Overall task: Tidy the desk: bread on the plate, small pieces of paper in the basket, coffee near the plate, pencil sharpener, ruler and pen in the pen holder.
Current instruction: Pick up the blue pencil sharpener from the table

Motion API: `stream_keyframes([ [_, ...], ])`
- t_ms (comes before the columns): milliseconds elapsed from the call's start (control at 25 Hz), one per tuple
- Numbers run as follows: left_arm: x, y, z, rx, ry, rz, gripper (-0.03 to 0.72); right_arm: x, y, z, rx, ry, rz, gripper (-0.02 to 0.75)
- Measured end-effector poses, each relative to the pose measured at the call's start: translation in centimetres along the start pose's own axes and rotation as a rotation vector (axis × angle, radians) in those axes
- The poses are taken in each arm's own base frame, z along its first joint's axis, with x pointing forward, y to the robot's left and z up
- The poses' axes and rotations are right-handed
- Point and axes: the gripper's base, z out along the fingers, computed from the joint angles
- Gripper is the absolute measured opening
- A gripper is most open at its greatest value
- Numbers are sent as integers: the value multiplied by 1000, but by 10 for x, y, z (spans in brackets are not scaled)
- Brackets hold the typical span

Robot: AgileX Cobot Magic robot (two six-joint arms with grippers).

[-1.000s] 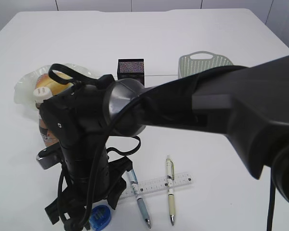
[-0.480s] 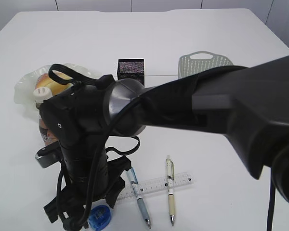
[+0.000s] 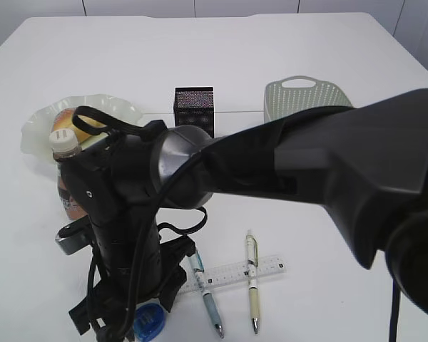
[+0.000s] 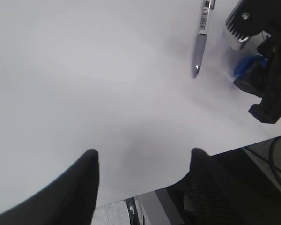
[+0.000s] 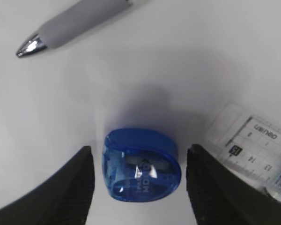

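Note:
A blue pencil sharpener [image 5: 140, 164] lies on the white table between the two open fingers of my right gripper [image 5: 140, 151], which do not touch it. In the exterior view the right gripper [image 3: 128, 324] reaches down over the sharpener [image 3: 150, 313] at the front left. A clear ruler [image 3: 235, 274] lies under two pens, one grey-gripped [image 3: 207, 288] and one cream [image 3: 252, 285]. The black pen holder [image 3: 193, 107] stands at the back. My left gripper [image 4: 143, 157] is open and empty over the table's front edge. No pieces of paper show.
A pale plate [image 3: 39, 121] with bread [image 3: 71, 117] sits at the left. A coffee bottle [image 3: 63, 160] stands just in front of it, behind my right arm. A green basket [image 3: 303, 96] is at the back right. The right arm hides much of the table's middle.
The right arm has sunk a little toward the sharpener. The bottle cap and plate show more behind it. Nothing has been gripped.

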Motion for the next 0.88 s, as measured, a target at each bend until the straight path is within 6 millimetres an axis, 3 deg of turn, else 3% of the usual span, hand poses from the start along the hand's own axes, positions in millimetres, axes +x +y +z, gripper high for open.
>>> stream_keyframes([
  [360, 0, 0, 0, 2, -4, -1, 450, -1, -1, 0, 6, -7, -3, 454],
  [880, -1, 0, 0, 5, -14, -3, 450, -1, -1, 0, 6, -9, -3, 361],
])
